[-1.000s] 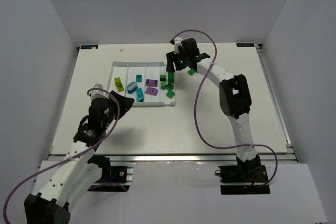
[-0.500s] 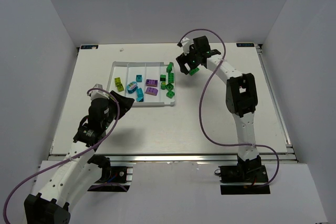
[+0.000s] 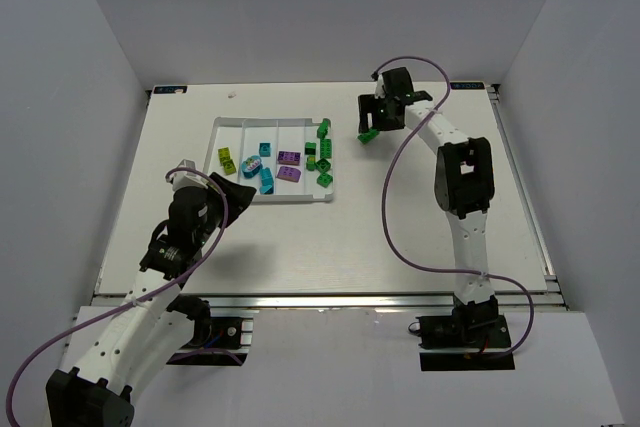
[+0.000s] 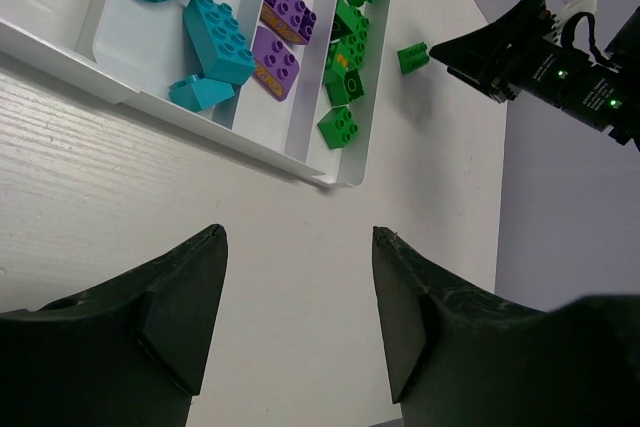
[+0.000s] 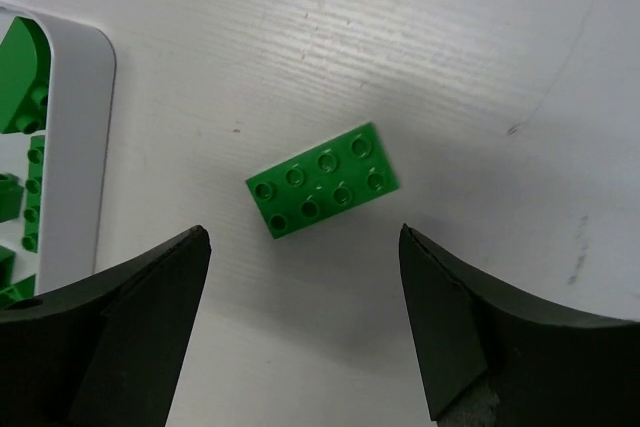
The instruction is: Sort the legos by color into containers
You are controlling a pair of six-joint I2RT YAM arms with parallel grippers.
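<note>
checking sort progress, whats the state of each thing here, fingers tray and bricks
left fingers: open, empty, just short of the tray
right fingers: open, empty, over the loose green brick
loose green brick: flat on the table, studs up, outside the tray
tray: flat on the table, holding the other bricks
sorted legos: lying loose, grouped by colour in its compartments
</note>
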